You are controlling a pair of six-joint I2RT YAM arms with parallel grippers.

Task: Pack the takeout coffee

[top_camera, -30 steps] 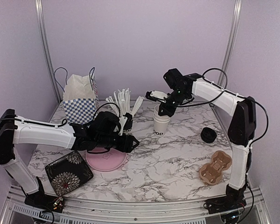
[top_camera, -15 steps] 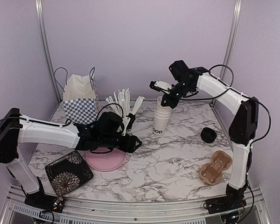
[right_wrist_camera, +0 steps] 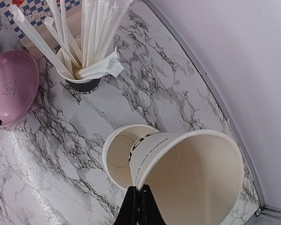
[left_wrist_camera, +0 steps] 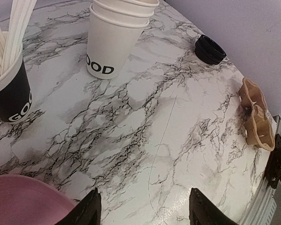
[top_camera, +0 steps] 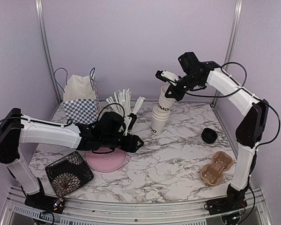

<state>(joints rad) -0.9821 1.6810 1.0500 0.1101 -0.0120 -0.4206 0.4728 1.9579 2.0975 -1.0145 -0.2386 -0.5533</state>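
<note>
The right gripper (top_camera: 170, 92) is pinched shut on the rim of 1 white paper cup (top_camera: 164, 100) and holds it in the air at the back of the marble table (top_camera: 178, 154). The cup's base is just over the mouth of the nested stack of cups (top_camera: 156, 123) standing below. I cannot tell whether it is quite free of the stack.

I judge this to be the step of separating 1 cup from the pile. The next move calls for a clean lift away, then letting go of the cup near the stack, well short of the brown carrier (top_camera: 216, 167) at the near right. The black lids (top_camera: 209, 135) sit between stack and carrier.

The held cup's long axis is tilted off vertical, mouth up and leaning toward the gripper, base down toward the stack.

The left gripper (top_camera: 134, 143) hovers low by the pink plate (top_camera: 107, 161), jaws wide apart and holding nothing.
</note>
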